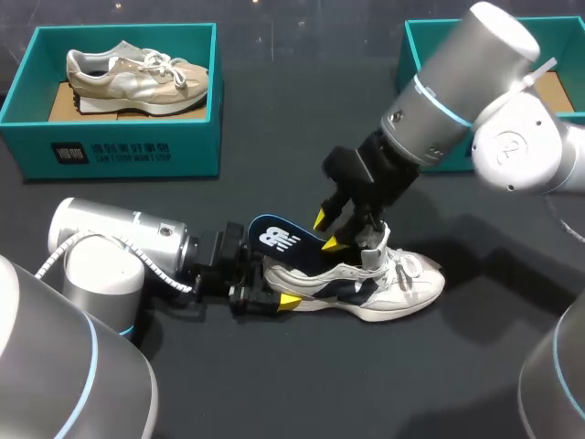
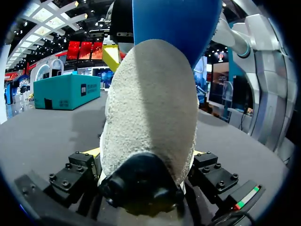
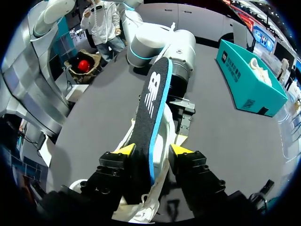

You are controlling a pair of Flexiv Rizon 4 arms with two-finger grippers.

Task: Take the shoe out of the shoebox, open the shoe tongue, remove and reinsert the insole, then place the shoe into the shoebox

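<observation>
1. The shoe [image 1: 393, 288], white and navy, is sitting upright mid-table, already out of its box.
2. The left gripper [image 1: 279, 291] is clamping its heel. The right gripper [image 1: 327, 232] is opening around the blue insole [image 1: 279, 240], which is sticking halfway out.
3. Seating the insole and boxing the shoe appear to be remaining.
4. Bare table [image 1: 274, 384] is surrounding the shoe. The teal shoebox [image 1: 422, 64] and a second shoebox [image 1: 119, 146] are standing well apart from it.

On the dark surface [image 1: 302, 384], a white-and-navy shoe [image 1: 393, 288] lies in the middle, toe to the right. The left gripper [image 1: 279, 297] clamps its heel. The right gripper [image 1: 327, 231] opens around the dark blue insole [image 1: 279, 240], which slants up out of the shoe. A beige shoe [image 1: 137, 78] sits in the teal shoebox [image 1: 119, 151] at the far left.
</observation>
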